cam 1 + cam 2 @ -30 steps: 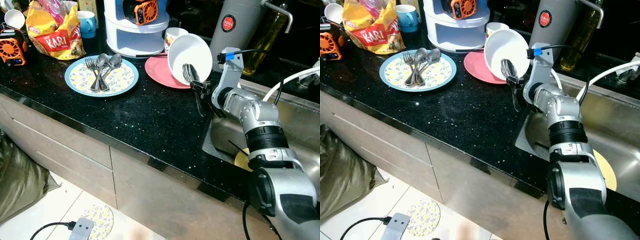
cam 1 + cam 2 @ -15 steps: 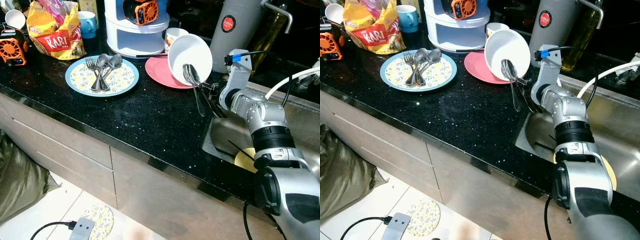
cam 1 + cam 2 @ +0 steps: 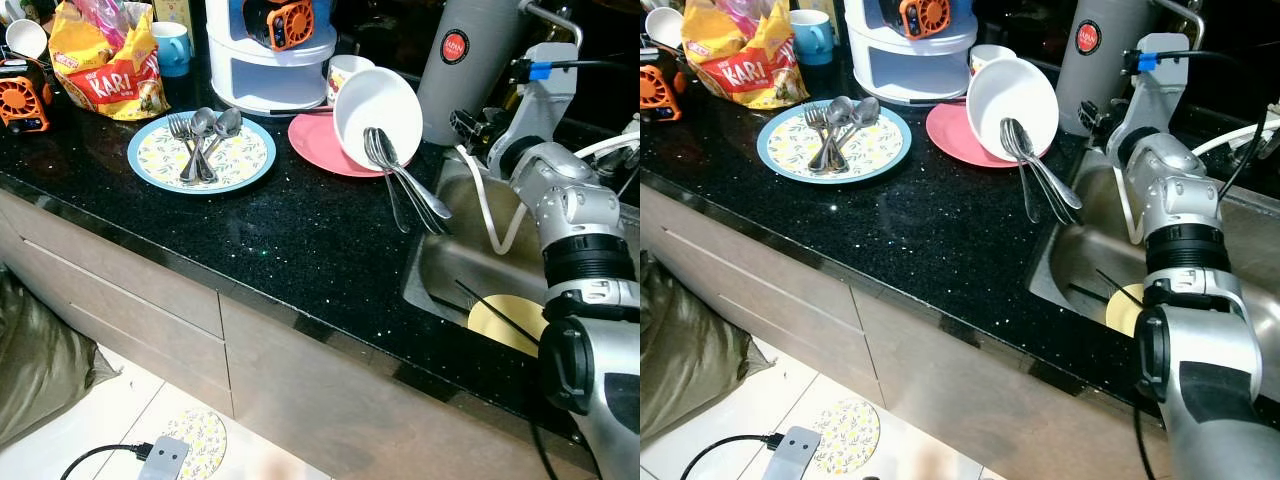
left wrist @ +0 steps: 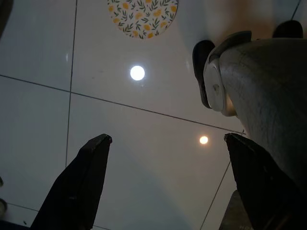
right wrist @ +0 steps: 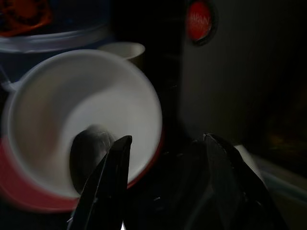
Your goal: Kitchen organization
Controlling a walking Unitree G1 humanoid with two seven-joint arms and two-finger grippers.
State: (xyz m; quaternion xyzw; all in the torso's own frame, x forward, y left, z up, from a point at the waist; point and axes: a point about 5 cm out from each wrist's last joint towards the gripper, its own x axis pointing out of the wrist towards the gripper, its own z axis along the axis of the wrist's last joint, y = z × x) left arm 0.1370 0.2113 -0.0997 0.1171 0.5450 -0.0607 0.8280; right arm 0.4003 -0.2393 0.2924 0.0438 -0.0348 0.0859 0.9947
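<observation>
Right gripper raised, black fingers parted and empty; left gripper hanging idle, fingers apart

A white bowl is tipped on its side on a pink plate. Metal spoons are leaned in its mouth, handles pointed toward five o'clock over the black counter.

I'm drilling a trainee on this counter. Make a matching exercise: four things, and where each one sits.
Things:
1. white bowl
2. fork
3. yellow plate
4. blue mug

Places:
A. down in the sink
B. tipped on its side on the pink plate
C. behind the yellow snack bag
D. with spoons on the floral plate

Pairs: 1-B, 2-D, 3-A, 4-C
</observation>
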